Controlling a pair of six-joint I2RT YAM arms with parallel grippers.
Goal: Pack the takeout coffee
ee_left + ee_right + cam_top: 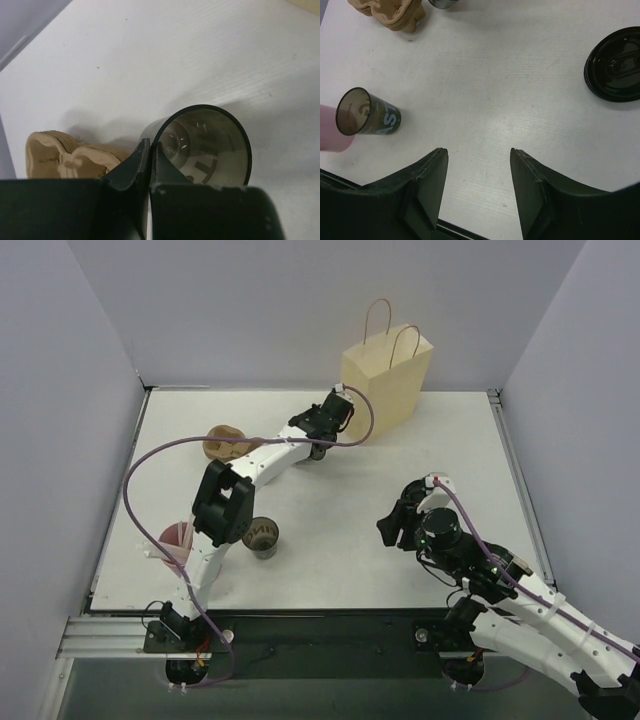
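Note:
My left gripper (150,142) is shut on the rim of a see-through smoky-grey plastic cup (205,145), one finger inside and one outside. The cup is open, with no lid on it. In the top view this gripper (322,445) is at the far middle of the table, just in front of the tan paper bag (385,375). A round dark lid (615,64) lies flat on the table by itself. A second open smoky-grey cup (262,537) stands near the left; it also shows in the right wrist view (367,117). My right gripper (477,155) is open and empty above bare table.
A brown moulded-pulp tray (225,442) lies left of my left gripper and shows in the left wrist view (60,157). A pink cup (178,537) stands at the near left beside the second smoky-grey cup. Grey walls close in the table on three sides.

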